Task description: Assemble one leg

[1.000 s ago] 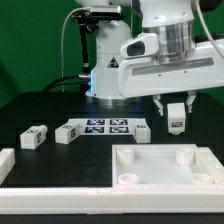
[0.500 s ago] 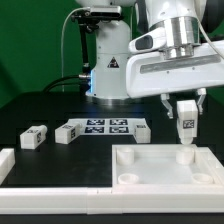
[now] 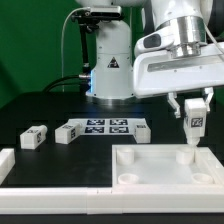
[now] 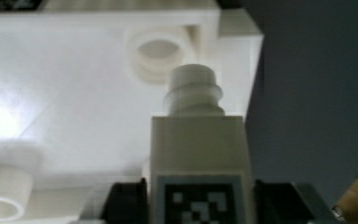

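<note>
Ext. view: the pincer [image 3: 195, 110] is clamping the leg [image 3: 194, 125] by its upper part and is hanging it upright over the corner socket [image 3: 188, 155] of the white panel [image 3: 150, 170], at the ext. view's right. The leg's lower tip is hovering just above the socket and is not seated, as far as can be told. A second leg [image 3: 34, 138] and a third leg [image 3: 68, 132] are lying on the desk [image 3: 30, 115] near the marker board [image 3: 112, 126], well apart from the pincer

Wrist view: the leg's stepped peg [image 4: 194, 85] is pointing at the panel, w/ the round socket showing just beside the peg's tip rather than hidden under it, so centring is prob. unfinished

Progress (judged): pick-up & carry are looking done. Centring, lowering, seating the peg & letting go are remaining
</note>
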